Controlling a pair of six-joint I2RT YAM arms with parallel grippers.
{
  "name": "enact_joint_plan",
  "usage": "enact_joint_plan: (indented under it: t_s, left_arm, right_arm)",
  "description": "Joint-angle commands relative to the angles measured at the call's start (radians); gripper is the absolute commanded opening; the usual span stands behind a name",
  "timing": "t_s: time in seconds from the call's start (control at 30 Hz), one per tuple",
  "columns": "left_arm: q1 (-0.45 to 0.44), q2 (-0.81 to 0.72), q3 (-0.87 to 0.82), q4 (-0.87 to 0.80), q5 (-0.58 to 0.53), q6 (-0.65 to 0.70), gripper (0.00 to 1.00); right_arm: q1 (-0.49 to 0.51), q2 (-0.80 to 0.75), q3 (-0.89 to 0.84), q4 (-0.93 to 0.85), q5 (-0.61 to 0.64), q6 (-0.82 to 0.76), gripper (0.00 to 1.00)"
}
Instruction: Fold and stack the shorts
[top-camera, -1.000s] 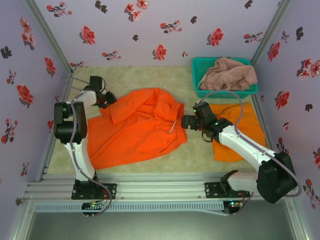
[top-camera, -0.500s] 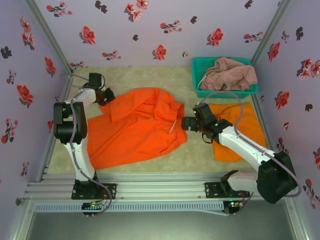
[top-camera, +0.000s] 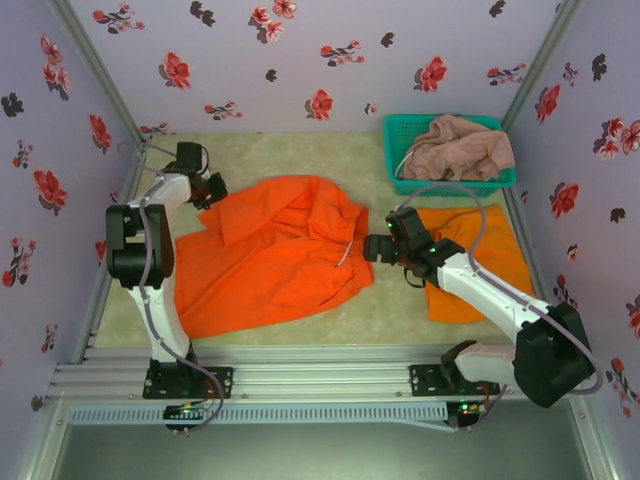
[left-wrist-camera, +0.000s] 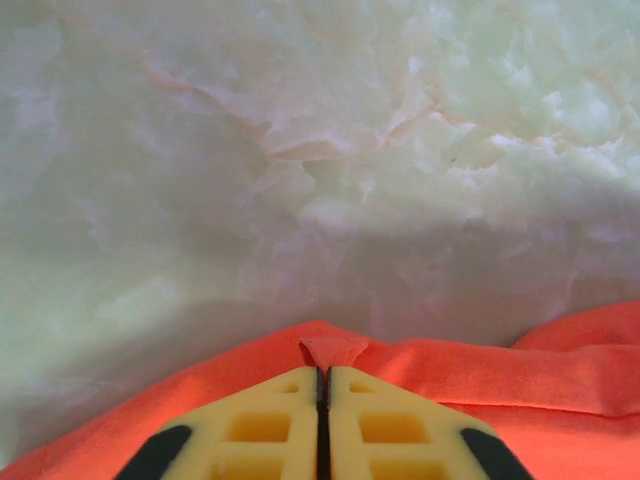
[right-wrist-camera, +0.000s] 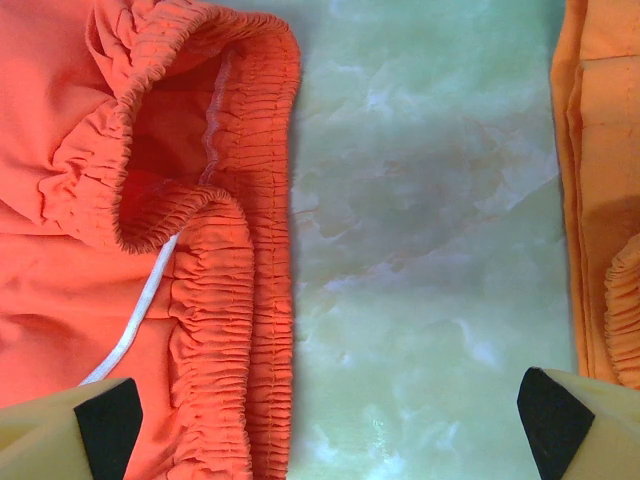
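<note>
- The left gripper (left-wrist-camera: 323, 372) is closed tight on a small pinch of the bright orange cloth shorts (top-camera: 275, 255), at their far-left corner.
- These shorts lie spread and rumpled on the pale marbled table (top-camera: 300, 150). Their elastic waistband (right-wrist-camera: 245, 300) and white drawstring (right-wrist-camera: 140, 320) point toward the right arm. I judge them not yet folded.
- The right gripper (right-wrist-camera: 330, 420) is spread wide and holds nothing, hovering over bare table just beside that waistband.
- A second orange pair (top-camera: 500, 250) lies flat at the right, seemingly folded, so one of three looks done.
- The dusty pink-beige shorts (top-camera: 460, 148) sit heaped in the teal plastic mesh basket (top-camera: 398, 140), unfolded.
</note>
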Motion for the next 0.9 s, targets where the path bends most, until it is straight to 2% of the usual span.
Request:
enact_joint_plan:
  t_s: [0.0, 0.2, 0.4, 0.67, 0.7, 0.73, 0.8, 0.87]
  left_arm:
    - [0.001, -0.011, 0.036, -0.028, -0.003, 0.015, 0.03]
    - [0.002, -0.037, 0.097, -0.033, -0.021, 0.029, 0.0]
    - [0.026, -0.027, 0.281, 0.011, -0.08, 0.052, 0.0]
    - [0.1, 0.196, 0.636, 0.048, -0.129, -0.032, 0.0]
    - [0.105, 0.237, 0.686, 0.055, -0.119, -0.046, 0.05]
    - [0.108, 0.277, 0.735, 0.056, -0.097, -0.052, 0.23]
    - [0.11, 0.368, 0.864, 0.04, -0.044, -0.05, 0.5]
    - [0.11, 0.429, 0.975, -0.001, -0.004, -0.053, 0.72]
  right_arm:
    - [-0.009, -0.004, -0.013, 0.02, -0.004, 0.006, 0.99]
    - [-0.009, 0.0, -0.013, 0.023, -0.008, 0.006, 0.99]
    - [-0.01, 0.003, -0.007, 0.016, -0.008, 0.006, 0.99]
    - [-0.011, -0.003, -0.005, -0.008, 0.002, 0.01, 0.99]
    - [-0.011, -0.003, -0.003, -0.009, 0.0, 0.012, 0.99]
    - [-0.012, -0.002, -0.002, -0.01, -0.002, 0.014, 0.99]
    - [-0.012, 0.0, 0.009, -0.015, -0.004, 0.017, 0.99]
    - [-0.011, 0.0, 0.024, -0.021, -0.007, 0.017, 0.99]
